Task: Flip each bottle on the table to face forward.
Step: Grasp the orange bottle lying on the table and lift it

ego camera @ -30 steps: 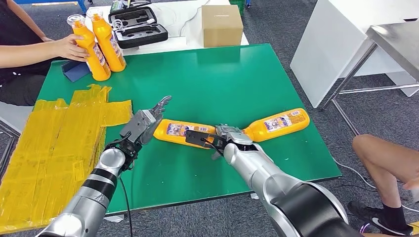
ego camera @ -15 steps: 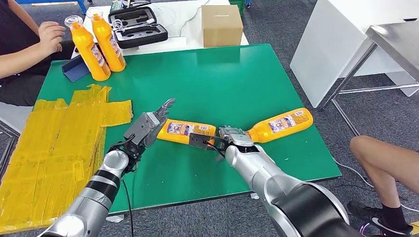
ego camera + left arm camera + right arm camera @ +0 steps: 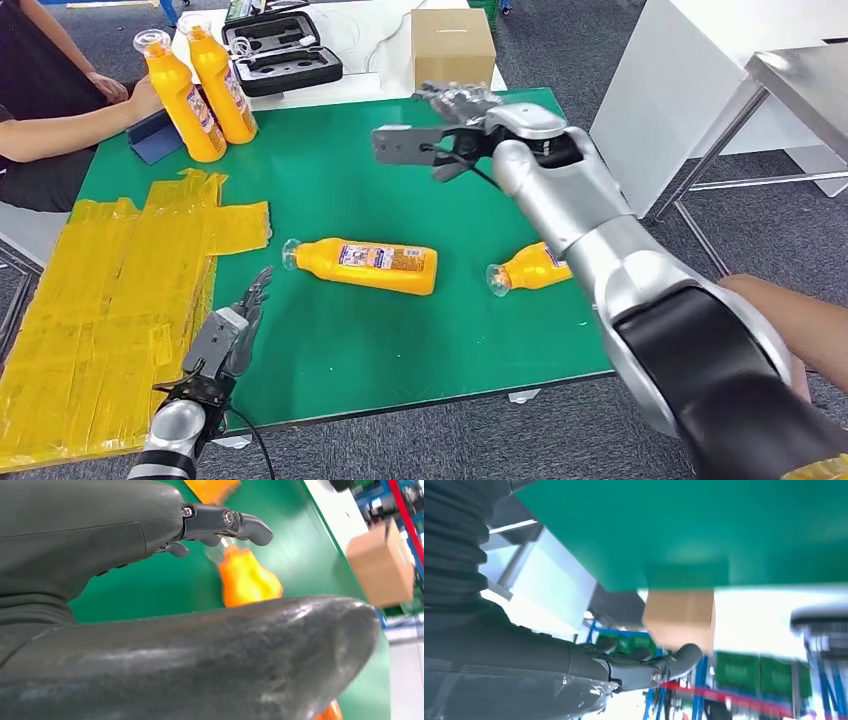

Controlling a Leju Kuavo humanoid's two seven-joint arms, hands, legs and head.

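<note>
Grey carpet surrounds a green worktop (image 3: 400, 190) that takes up the middle of the head view, with yellow sheeting (image 3: 110, 290) draped over its left part and left edge.

Two orange bottles lie on their sides in the lower middle of the frame. The left lying bottle (image 3: 365, 266) points its clear cap to the left, and its label faces up with blue and white print (too small to read). The right lying bottle (image 3: 530, 271) points its cap to the left too; its far end is hidden behind the right arm, and only a corner of a label shows. The two lie near each other but apart, with bare green between them and a broad bare stretch behind them.

In the upper left, two standing bottles (image 3: 200, 85) rest upright, touching side by side near the worktop's back edge, their labels unreadable. A person's hand (image 3: 150, 95) touches the nearer one.

The right robot hand (image 3: 455, 125) hangs in the air over the back of the worktop, upper middle of the frame, fingers apart and holding nothing. The left robot hand (image 3: 232, 330) sits low near the front edge, lower left, fingers stretched out and empty.

Beyond the back edge stand a cardboard box (image 3: 452, 45) and an open black case (image 3: 282, 52) on a white table.
</note>
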